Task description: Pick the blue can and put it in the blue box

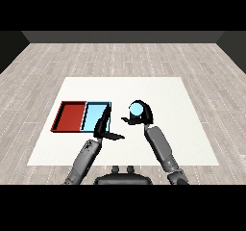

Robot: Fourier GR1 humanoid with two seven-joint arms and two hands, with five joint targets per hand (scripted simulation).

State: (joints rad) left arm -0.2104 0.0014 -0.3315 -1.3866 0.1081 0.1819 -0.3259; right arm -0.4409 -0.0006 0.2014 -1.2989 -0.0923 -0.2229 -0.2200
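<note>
We see the white table [192, 143] from above, w/ wood-plank floor [125, 57] around it and a dark wall at the far edge. Two trays sit side by side on the table's left part, touching along a shared wall: the red tray [70, 116] on the left, the light blue tray [92, 116] just right of it.

Our right hand [143, 114] is up over the table's middle, right of the blue tray and apart from it. It's grasping the blue can [137, 110]: the black fingers curl over the can's far and right sides, thumb sticking out to the left near the can's lower edge. The can's pale blue round end faces us. So the can is in the right hand, not in the tray; we can't tell if it's lifted off the table or how high. The grey right forearm [161, 146] runs from the hand down to the near right.

Our left hand [103, 127] lies at the near right corner of the blue tray, overlapping its right wall in view. Fingers are straight-ish, pointing far along the tray's edge; thumb sticks out to the right over the table. It's released, holding nothing. Whether it touches the tray, we can't tell. The left forearm [86, 155] comes in from the near left.
</note>
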